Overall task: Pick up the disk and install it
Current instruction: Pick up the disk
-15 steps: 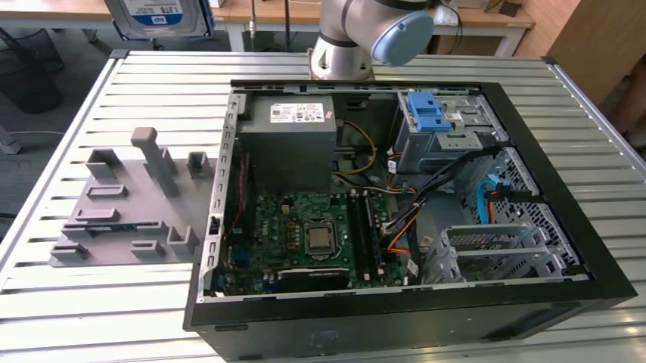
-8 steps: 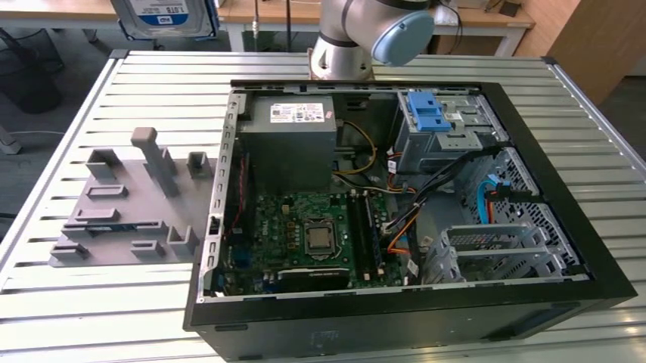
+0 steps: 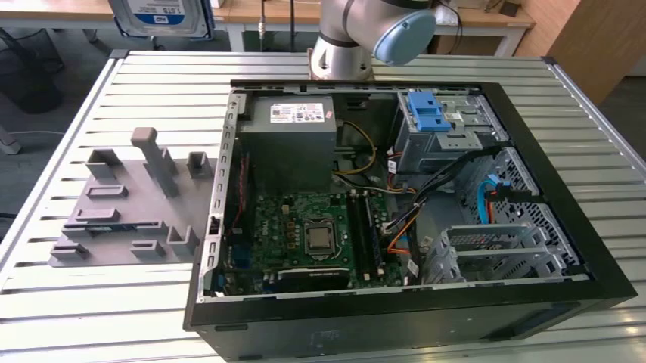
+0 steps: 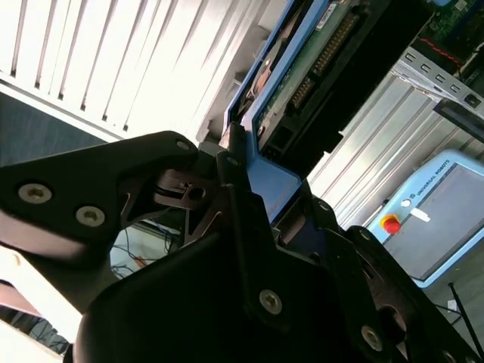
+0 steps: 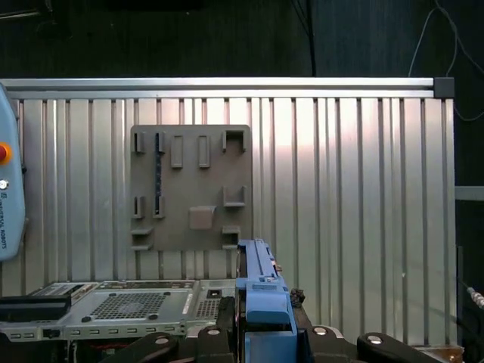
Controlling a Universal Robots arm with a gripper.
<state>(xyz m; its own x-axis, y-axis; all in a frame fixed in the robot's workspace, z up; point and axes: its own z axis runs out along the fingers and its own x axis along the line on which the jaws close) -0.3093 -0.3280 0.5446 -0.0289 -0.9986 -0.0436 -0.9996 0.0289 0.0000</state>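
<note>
1. The gripper (image 4: pixel 265 178) was closed on the disk (image 4: pixel 302 72). In the second wrist view its black fingers (image 4: pixel 231 162) pressed against the blue frame around the disk's edge from both sides.
2. In that view the disk's underside faced the camera, showing a green circuit board and a row of connector pins.
3. In the exterior view the disk (image 3: pixel 162 17) hung at the top edge of the picture, on the exterior view's left of the arm (image 3: pixel 364 38). Its white-and-blue label faced the camera, and it was well apart from the open computer case (image 3: pixel 404 310).
4. In the first wrist view the disk (image 5: pixel 261 291) appeared edge-on as a narrow blue strip, held above the slatted metal table (image 5: pixel 363 189).
5. A grey plate with raised holders (image 3: pixel 121 212) lay flat on the table, on the exterior view's left of the case.
6. The case lay on its side with its interior exposed. Inside were the grey power box (image 3: pixel 293 128), the green main board (image 3: pixel 302 227), and a metal drive cage with a blue latch (image 3: pixel 444 125).
7. A silver bracket (image 3: pixel 495 249) sat in the case's corner on the exterior view's right, near the front wall.
8. A light blue control tablet with a red button (image 4: pixel 446 212) stood beyond the table in the second wrist view.
</note>
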